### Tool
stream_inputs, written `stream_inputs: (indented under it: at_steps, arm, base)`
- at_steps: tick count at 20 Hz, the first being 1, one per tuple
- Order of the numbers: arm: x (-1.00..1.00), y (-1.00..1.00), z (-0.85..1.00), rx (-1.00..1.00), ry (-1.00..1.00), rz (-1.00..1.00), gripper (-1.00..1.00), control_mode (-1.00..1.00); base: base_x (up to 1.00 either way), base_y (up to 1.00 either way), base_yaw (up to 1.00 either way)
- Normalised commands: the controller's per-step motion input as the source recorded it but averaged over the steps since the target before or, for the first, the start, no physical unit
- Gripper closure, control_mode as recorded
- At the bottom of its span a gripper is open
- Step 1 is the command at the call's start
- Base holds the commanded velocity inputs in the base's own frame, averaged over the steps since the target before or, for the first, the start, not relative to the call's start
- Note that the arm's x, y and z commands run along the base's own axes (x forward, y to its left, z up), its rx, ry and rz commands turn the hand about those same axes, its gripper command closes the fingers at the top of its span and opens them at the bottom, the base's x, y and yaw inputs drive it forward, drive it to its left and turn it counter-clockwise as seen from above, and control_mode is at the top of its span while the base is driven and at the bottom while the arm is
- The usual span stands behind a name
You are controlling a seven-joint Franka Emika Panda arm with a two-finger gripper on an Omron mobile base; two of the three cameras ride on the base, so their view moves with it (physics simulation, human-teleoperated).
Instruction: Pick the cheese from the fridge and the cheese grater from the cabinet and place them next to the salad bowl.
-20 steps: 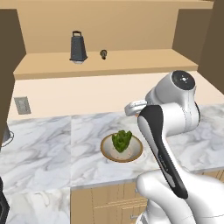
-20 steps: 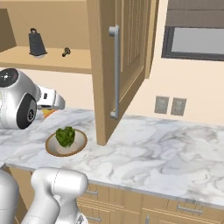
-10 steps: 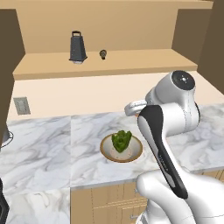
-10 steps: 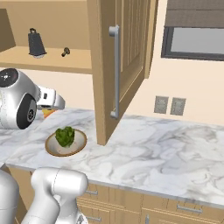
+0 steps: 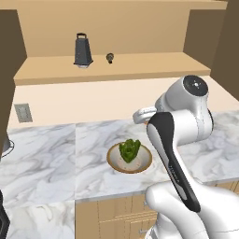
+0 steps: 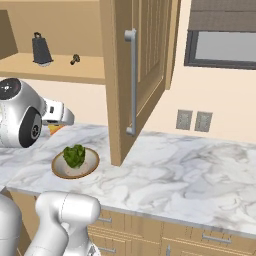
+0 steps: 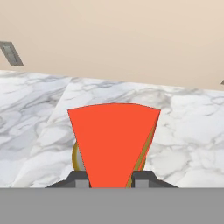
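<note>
My gripper (image 7: 111, 178) is shut on the cheese (image 7: 113, 142), whose red face fills the middle of the hand view. The cheese hangs above the marble counter, on the near side of the salad bowl (image 7: 76, 158). From the right base camera a sliver of the orange cheese (image 6: 54, 129) peeks out under the hand, up and left of the salad bowl (image 6: 59, 172) with its lettuce. The salad bowl (image 5: 112, 161) sits near the counter's front edge. The dark cheese grater (image 5: 82, 50) (image 6: 41, 49) stands upright on the cabinet shelf (image 5: 140, 66). The fridge is out of view.
A small dark round object (image 5: 110, 57) lies on the shelf right of the grater. The cabinet door (image 6: 142, 65) stands open over the counter, right of the bowl. Wall outlets (image 6: 193, 120) and a window (image 6: 225, 45) sit further right. Drawers run below the counter.
</note>
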Motion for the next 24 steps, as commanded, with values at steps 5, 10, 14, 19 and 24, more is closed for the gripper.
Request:
stream_inputs:
  at_steps: [5, 10, 14, 19, 24]
  arm:
    - [0.00, 0.00, 0.00, 0.00, 0.00, 0.00, 1.00, -1.00]
    - [0.03, -0.06, -0.05, -0.02, 0.04, 0.02, 1.00, -1.00]
    - [0.00, -0.37, -0.10, 0.00, 0.00, 0.14, 1.00, -1.00]
    - [0.00, -0.40, -0.12, -0.09, 0.00, 0.13, 1.00, -1.00]
    - [0.00, -0.29, -0.25, -0.18, 0.02, 0.06, 1.00, -1.00]
  base:
    - [0.00, 0.00, 0.00]
    - [0.00, 0.00, 0.00]
    - [0.00, 0.00, 0.00]
    - [0.00, 0.00, 0.00]
    - [0.00, 0.00, 0.00]
